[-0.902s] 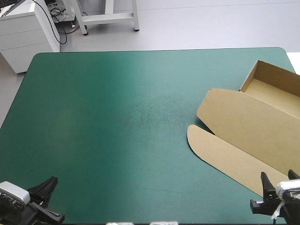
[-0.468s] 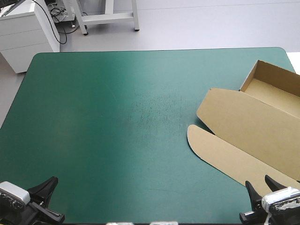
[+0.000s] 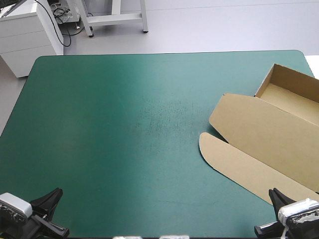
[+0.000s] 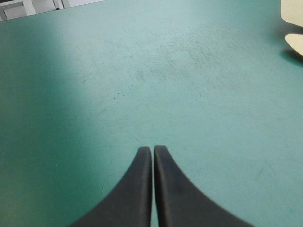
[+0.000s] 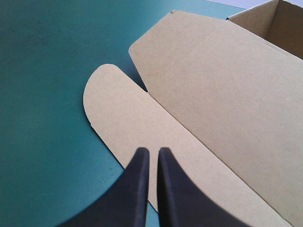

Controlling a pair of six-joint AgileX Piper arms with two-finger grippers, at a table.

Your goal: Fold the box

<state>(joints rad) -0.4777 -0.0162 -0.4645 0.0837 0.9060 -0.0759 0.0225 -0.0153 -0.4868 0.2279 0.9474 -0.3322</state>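
Observation:
The brown box [image 3: 264, 129] lies at the table's right side as an open tray [image 3: 294, 92] with its lid flat and a rounded flap [image 3: 234, 162] pointing toward the near edge. My right gripper [image 3: 274, 193] sits at the near right corner, shut, with its fingertips just over the flap's near end and nothing between them. In the right wrist view the gripper [image 5: 153, 150] hangs above the flap [image 5: 123, 109], with the lid [image 5: 218, 85] and tray [image 5: 279, 23] ahead of it. My left gripper [image 3: 55, 192] rests shut at the near left corner, [image 4: 152, 149] over bare cover.
The teal-green cover [image 3: 124, 124] stretches from the box to the left edge. A pale corner of the box [image 4: 293, 14] shows far ahead of the left gripper. The tray reaches the table's right edge.
My right gripper's fingers came together from open, and it drew back a little toward the near edge. The box and the left gripper stayed put.

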